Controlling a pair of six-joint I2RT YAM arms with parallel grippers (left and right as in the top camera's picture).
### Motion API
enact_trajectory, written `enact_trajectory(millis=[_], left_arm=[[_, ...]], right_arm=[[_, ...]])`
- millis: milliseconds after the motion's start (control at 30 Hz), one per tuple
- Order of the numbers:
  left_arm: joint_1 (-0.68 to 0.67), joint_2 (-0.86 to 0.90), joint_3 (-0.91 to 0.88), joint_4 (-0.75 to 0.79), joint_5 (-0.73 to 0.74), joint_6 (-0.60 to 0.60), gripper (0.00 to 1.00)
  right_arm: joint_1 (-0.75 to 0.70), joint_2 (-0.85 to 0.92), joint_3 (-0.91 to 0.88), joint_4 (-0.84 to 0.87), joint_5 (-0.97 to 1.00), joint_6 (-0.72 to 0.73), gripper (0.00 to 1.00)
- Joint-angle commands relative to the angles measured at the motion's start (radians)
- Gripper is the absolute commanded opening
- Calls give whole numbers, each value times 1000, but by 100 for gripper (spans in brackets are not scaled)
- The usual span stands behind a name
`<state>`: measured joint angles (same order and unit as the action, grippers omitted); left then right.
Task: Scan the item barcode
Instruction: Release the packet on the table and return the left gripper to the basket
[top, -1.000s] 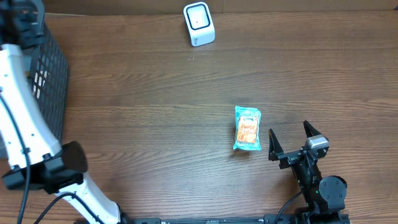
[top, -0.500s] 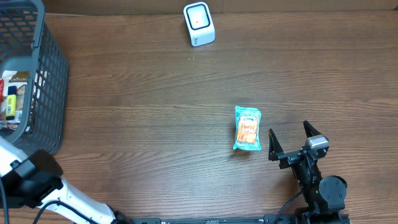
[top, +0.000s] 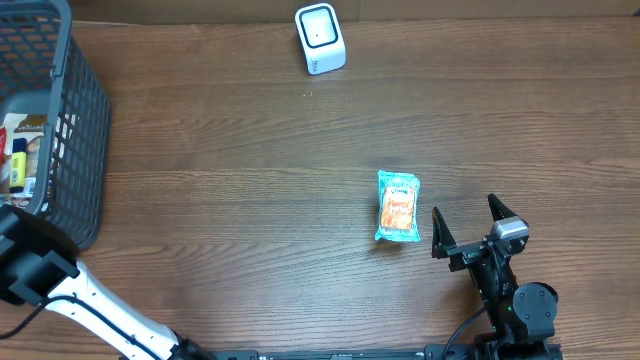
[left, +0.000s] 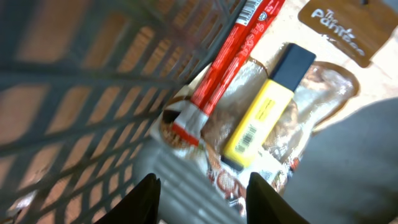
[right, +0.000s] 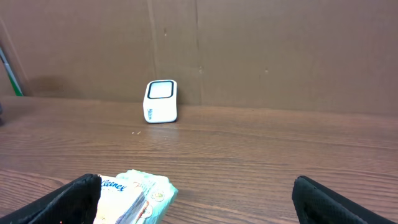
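1. Now, my left gripper (left: 205, 190) hangs inside the grey mesh basket (top: 85, 130) at the far left of the table (top: 230, 180). Its two fingers stand apart with nothing between them.
2. Below it lies a yellow highlighter (left: 264, 112) with a black cap and a barcode on its side. A red snack stick (left: 230, 56) lies just to its left. Both rest on a clear bread packet (left: 323, 93).
3. My right gripper (top: 465, 208) sits at the near right, jaws spread wide and empty.
4. The tissue pack (top: 398, 206) lies flat on the table just left of my right gripper, not touching it.
5. The white barcode scanner (top: 320, 38) stands at the far edge near the middle, well apart from the pack and the basket.
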<state>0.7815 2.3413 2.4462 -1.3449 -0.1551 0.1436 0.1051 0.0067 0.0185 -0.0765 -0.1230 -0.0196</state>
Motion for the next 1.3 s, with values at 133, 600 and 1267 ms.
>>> enact_trajectory(millis=[133, 600, 1267], left_arm=[[3, 85, 3, 56, -14, 71, 31], [3, 156, 2, 163, 6, 127, 27], [3, 157, -142, 291, 66, 205, 29]], right_arm=[[-2, -4, -11, 6, 10, -3, 100], [-2, -4, -11, 6, 10, -3, 100], [-2, -4, -11, 6, 10, -3, 100]])
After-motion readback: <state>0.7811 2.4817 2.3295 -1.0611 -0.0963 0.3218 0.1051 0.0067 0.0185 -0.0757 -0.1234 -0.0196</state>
